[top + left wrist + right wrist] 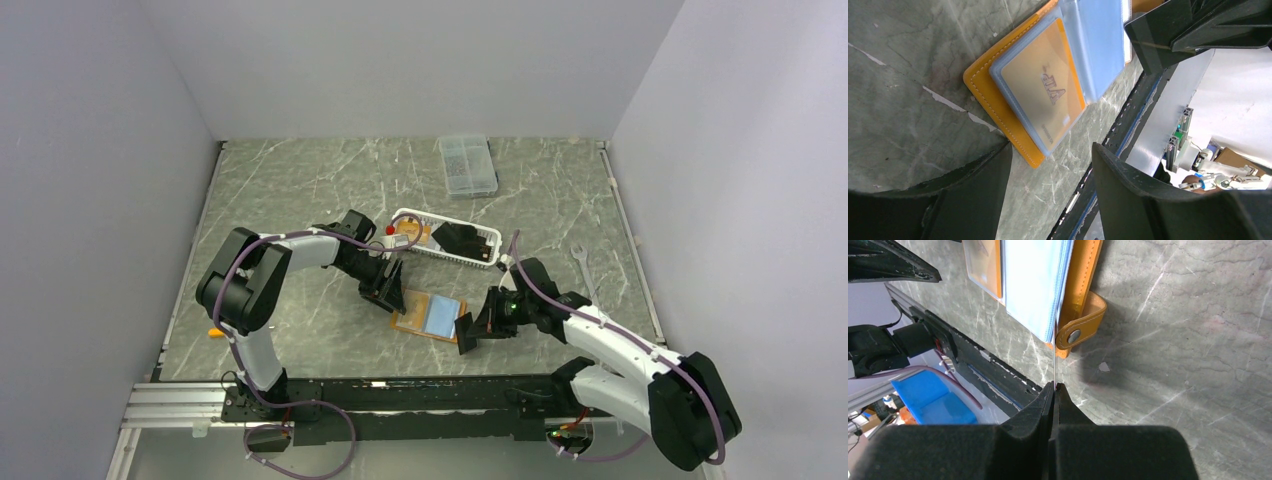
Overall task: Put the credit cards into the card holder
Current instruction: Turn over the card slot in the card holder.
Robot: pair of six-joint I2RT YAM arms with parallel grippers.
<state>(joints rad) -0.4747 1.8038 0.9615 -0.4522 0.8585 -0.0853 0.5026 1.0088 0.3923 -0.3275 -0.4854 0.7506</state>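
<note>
Plain pale grey walls (400, 60) enclose a grey-green marble-patterned table (300, 190) on three sides; the lighting seems even and diffuse.

White basket (493, 250), clear box (467, 165), wrench (583, 262), marble table (300, 190).

We are in a robotics lab, at a cell built for recording. A marble-patterned table (300, 190) is boxed in on three sides by plain pale walls (100, 150). The left arm (260, 280) and right arm (620, 350) stand on an aluminium rail (170, 400) at the near edge, with purple cables (353, 432) looping from their bases. Past the table edge we see lab clutter in the wrist views: aluminium framing (1189, 114), a cardboard box (1230, 157) and a blue bin (930, 397).
</note>
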